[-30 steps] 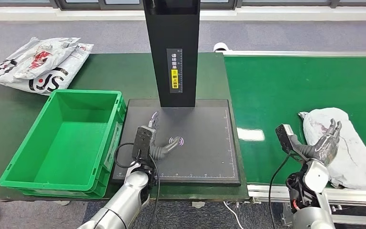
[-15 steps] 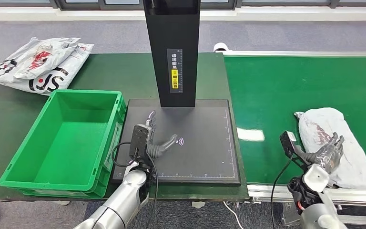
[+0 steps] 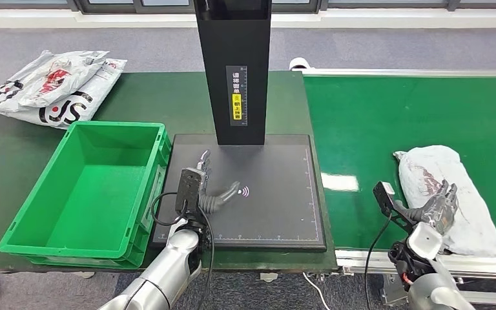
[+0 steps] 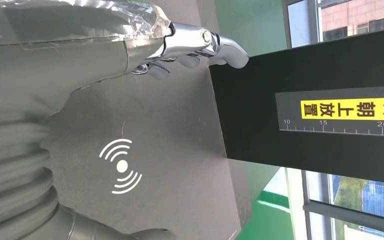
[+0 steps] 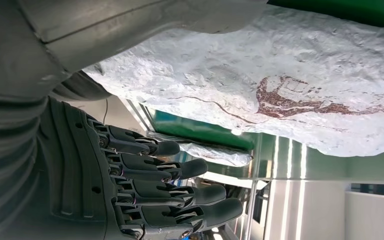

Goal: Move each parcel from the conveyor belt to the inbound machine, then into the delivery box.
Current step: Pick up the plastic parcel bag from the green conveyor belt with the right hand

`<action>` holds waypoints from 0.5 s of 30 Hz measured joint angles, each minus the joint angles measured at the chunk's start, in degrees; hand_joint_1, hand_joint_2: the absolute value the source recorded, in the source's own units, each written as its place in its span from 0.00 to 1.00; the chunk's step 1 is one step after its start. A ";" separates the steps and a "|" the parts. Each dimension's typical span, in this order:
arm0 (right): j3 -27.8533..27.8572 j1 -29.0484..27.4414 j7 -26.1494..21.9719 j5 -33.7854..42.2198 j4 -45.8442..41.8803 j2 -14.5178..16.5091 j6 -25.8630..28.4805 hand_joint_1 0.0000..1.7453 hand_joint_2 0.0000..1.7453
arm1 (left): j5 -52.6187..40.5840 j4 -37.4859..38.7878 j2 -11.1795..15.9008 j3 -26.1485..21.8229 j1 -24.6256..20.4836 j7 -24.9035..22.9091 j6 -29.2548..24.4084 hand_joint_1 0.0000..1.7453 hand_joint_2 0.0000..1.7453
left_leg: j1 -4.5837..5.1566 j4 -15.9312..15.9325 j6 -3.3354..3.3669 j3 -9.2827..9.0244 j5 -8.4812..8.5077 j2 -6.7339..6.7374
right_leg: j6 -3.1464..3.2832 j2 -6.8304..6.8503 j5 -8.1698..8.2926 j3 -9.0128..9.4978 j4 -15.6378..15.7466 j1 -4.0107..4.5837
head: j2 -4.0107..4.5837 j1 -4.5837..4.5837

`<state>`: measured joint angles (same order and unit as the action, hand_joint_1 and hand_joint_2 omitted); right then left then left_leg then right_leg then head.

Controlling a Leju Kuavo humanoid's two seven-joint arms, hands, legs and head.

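A crumpled white-grey parcel [image 3: 449,184] with red print lies on the green conveyor belt [image 3: 374,123] at the right. My right hand [image 3: 436,208] hovers at the parcel's near left edge, holding nothing. In the right wrist view its dark fingers [image 5: 180,170] stretch out straight beside the parcel [image 5: 290,85], apart from it. My left hand [image 3: 210,194] stays open over the inbound machine's black plate [image 3: 278,206], near the white signal mark [image 3: 243,191]. The left wrist view has its silver fingertips [image 4: 200,42] above that plate [image 4: 180,165]. The green delivery box [image 3: 84,187] stands left of the plate.
The machine's black column [image 3: 232,64] rises from the back of the plate. Several white parcels [image 3: 51,87] lie on the dark green table at the back left. The belt's metal rail [image 3: 387,261] runs along its near edge.
The parcel has drifted left along the belt. My right hand has sunk lower and nearer to the belt's front edge. The left hand shifted slightly at first, then stayed still.
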<state>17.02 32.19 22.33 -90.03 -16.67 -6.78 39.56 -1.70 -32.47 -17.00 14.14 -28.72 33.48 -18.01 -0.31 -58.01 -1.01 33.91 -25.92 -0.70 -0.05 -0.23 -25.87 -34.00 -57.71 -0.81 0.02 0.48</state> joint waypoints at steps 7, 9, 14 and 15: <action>-0.04 -0.05 -0.93 0.18 0.55 -0.20 -0.08 0.00 1.00 | 0.08 0.08 0.17 -0.07 -0.05 0.24 0.00 0.00 1.00 | 0.00 0.00 0.00 0.00 0.00 0.00 | 0.00 0.00 0.00 0.00 0.00 0.00 | -0.02 0.00; -0.09 -0.36 -1.08 0.14 0.62 -0.20 -0.09 0.00 1.00 | 0.25 0.02 0.42 -0.23 -0.01 0.49 0.00 0.00 1.00 | 0.00 0.00 0.00 0.00 0.00 0.00 | 0.00 0.00 0.00 0.00 0.00 0.00 | -0.02 0.00; -3.88 -2.40 5.96 -0.05 0.62 0.03 -1.51 0.00 1.00 | 0.52 -2.59 1.69 -0.94 2.06 0.73 0.07 0.00 1.00 | 0.00 0.04 -0.01 0.02 -0.01 0.00 | 0.00 0.00 -0.01 0.00 0.00 0.02 | -0.02 0.00; -5.39 -2.82 8.05 -0.07 0.61 0.13 -2.51 0.00 1.00 | 0.52 -3.46 1.99 -1.18 2.79 0.58 0.19 0.00 1.00 | 0.00 0.04 -0.01 0.02 -0.01 0.01 | 0.01 -0.01 -0.01 -0.01 0.00 0.02 | -0.02 0.00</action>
<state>11.62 29.37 30.38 -90.10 -16.05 -6.65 37.05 -1.18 -35.93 -15.02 12.96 -25.93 34.06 -17.82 -0.31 -57.97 -1.02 33.93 -25.93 -0.69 -0.04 -0.24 -25.88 -34.01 -57.71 -0.80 0.01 0.48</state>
